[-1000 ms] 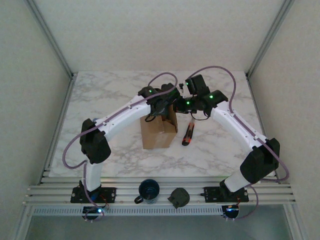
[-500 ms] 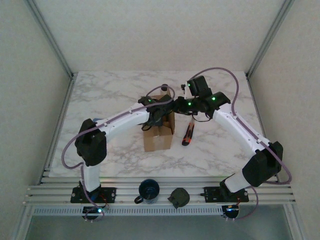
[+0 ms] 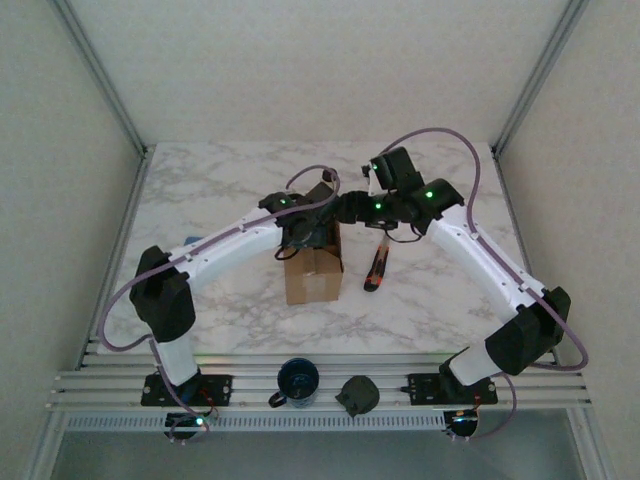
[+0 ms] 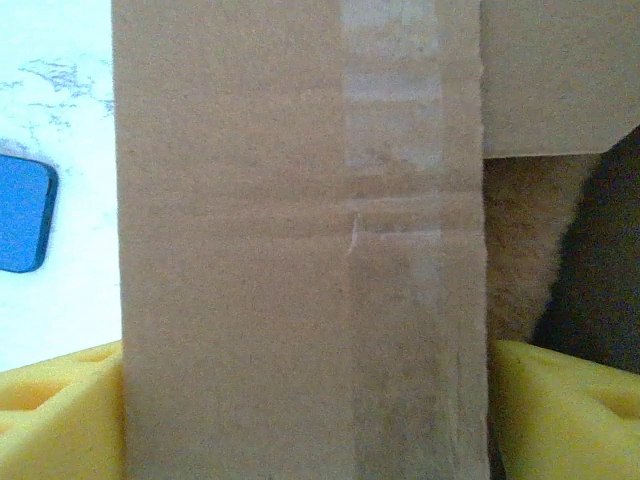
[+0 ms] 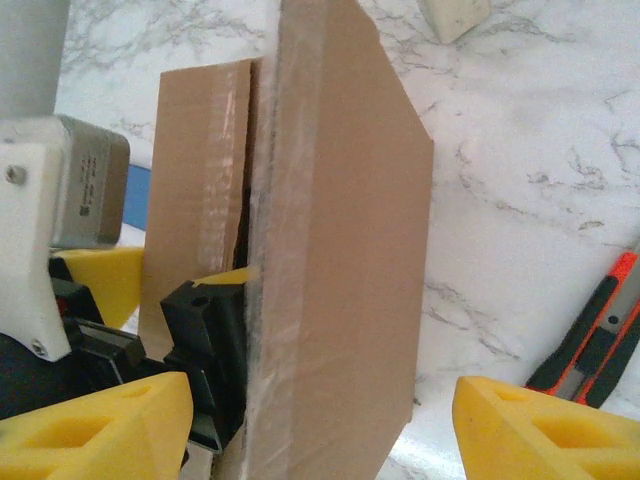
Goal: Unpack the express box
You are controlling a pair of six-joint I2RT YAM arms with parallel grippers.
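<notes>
express box (image 3: 312,272) at centre of table (image 3: 200,200), knife (image 3: 377,268) at its 3 o'clock; right gripper (image 5: 320,435) jaws just sprung apart, flap (image 5: 340,250) standing loose between; left gripper (image 4: 300,440) jaws spread astride other flap (image 4: 300,230) at box's 9 o'clock side, pinch uncertain; top likely open, contents next.

I'm counting two arms reaching over the one marble surface (image 3: 200,190), each carrying one tool, so two tools: the left tool (image 3: 303,235) and the right tool (image 3: 350,208), and each is showing two yellow pads in its own wrist view. One express box (image 3: 312,272) is standing there, the sole carton. One red-and-black knife (image 3: 376,268) is lying on the surface. One dark blue cup (image 3: 297,380) and one dark lumpy object (image 3: 358,394) are sitting at the near rail. I'm also spotting one flat blue thing (image 4: 22,213) and one small white block (image 5: 452,15).
</notes>
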